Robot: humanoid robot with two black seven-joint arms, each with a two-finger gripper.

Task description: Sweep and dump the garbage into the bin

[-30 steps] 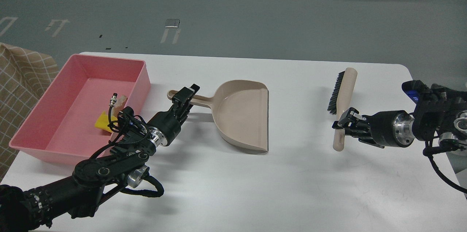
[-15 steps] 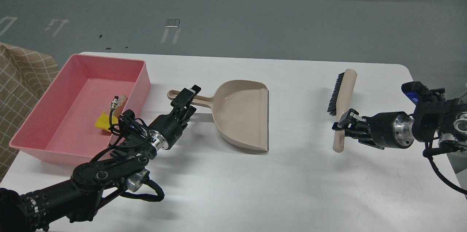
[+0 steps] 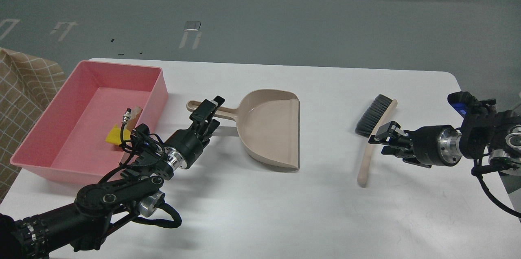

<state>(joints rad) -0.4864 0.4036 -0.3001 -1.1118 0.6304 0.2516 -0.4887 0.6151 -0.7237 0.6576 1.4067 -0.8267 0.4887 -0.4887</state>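
The pink bin [image 3: 36, 141] stands at the table's left. In it lie the yellow sponge [image 3: 113, 135] and, beside it, a bit of the bread slice [image 3: 136, 110], both partly hidden by my left arm's cables. The beige dustpan [image 3: 270, 128] lies flat and empty at mid-table, its handle pointing left. My left gripper [image 3: 208, 108] is open, with its fingers over that handle. The brush [image 3: 373, 117] lies slanted on the table at the right. My right gripper [image 3: 380, 141] is open, its fingertips just right of the brush's handle.
The white table's [image 3: 285, 210] right edge and rounded corner are close to my right arm. A checked brown cloth [image 3: 20, 88] hangs left of the bin. Grey floor lies beyond the far edge.
The brush has tipped over and swung out of line: its bristle end dropped lower and its handle end slid left. My right gripper has let go of it. My left arm has drawn back slightly.
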